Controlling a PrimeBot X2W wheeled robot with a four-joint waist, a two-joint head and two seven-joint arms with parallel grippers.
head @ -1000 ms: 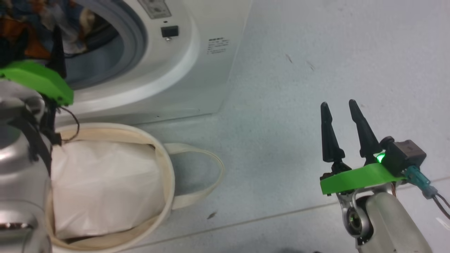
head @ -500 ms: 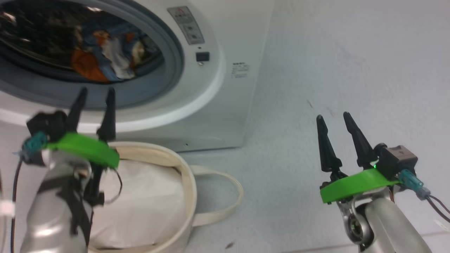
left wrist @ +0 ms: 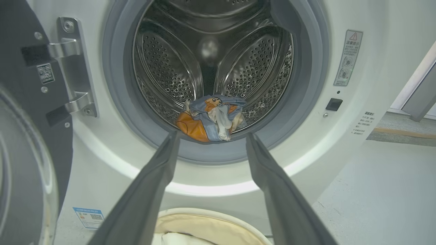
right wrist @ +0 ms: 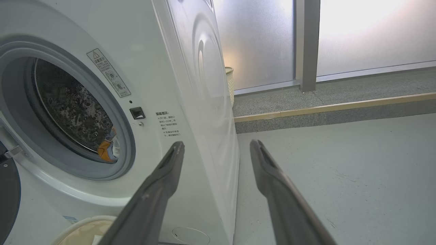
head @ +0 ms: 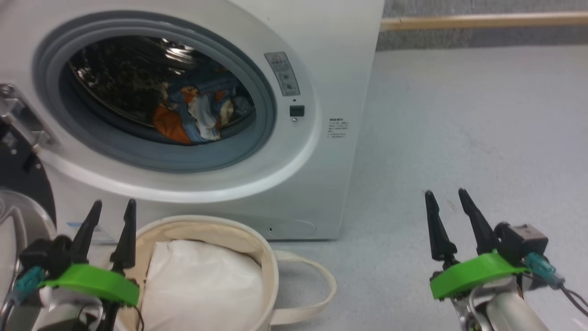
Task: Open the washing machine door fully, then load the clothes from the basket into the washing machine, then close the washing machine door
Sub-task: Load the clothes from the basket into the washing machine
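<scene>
The white washing machine (head: 330,73) stands with its door (head: 20,177) swung wide to the left; the door's black rim (left wrist: 13,27) and hinge fill the left wrist view's left side. The bear-print clothes (head: 193,117) lie bunched at the front of the steel drum, clothes (left wrist: 211,117) seen just beyond my left fingertips. The cream basket (head: 268,257) sits in front of the machine and holds a white pad (head: 202,285). My left gripper (head: 115,204) is open and empty at the basket's left rim. My right gripper (head: 444,193) is open and empty over the floor to the right.
A grey floor stretches right of the machine to a low step with a wooden edge (right wrist: 327,107) and frosted glass panels behind it. One basket handle (head: 321,294) loops out to the right. A small blue label (left wrist: 88,217) marks the machine's lower left corner.
My left arm has drawn back out of the drum opening and come up beside the basket, open and empty. The head camera has tilted up, bringing the whole drum opening into view.
</scene>
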